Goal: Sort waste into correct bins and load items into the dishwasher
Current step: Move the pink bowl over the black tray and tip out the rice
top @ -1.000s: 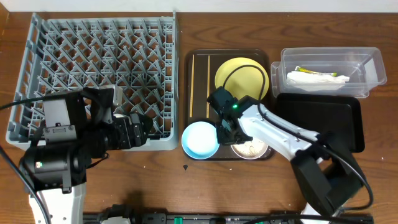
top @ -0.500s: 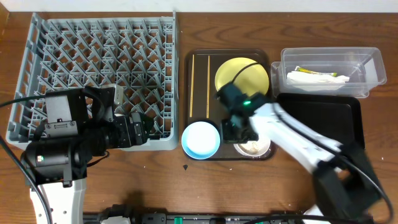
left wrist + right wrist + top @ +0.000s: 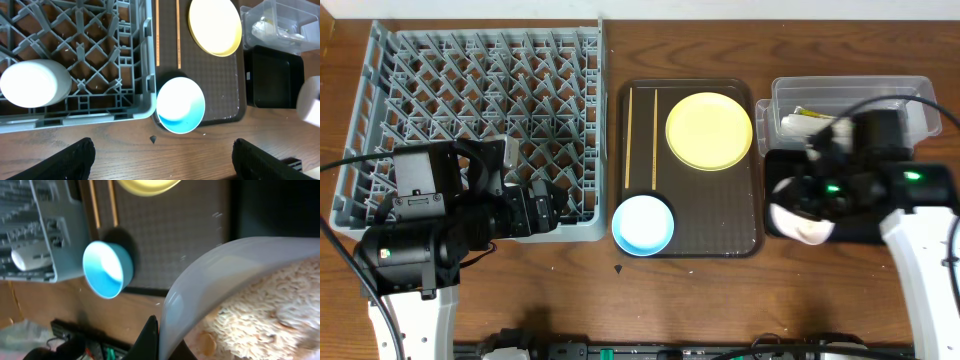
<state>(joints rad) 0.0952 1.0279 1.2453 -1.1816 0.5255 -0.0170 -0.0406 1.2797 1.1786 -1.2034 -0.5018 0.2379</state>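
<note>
White bowl [image 3: 798, 224] hangs in my right gripper [image 3: 159, 339], jaws clenched on its rim, over the end of the black tray [image 3: 855, 232] nearest the brown tray [image 3: 720, 215]. Its wall is smooth and pale. Inside lies a clumped heap of whitish rice scraps [image 3: 260, 300]. My left gripper [image 3: 167, 161] is spread wide with nothing in it, beside the dish rack [image 3: 135, 60], where a white cup [image 3: 32, 82] sits. The blue bowl [image 3: 642, 224] and yellow plate [image 3: 709, 130] rest on the brown tray.

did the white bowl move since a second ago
Yes. The white bowl moved right, off the brown tray, and is now over the left end of the black tray.
</note>
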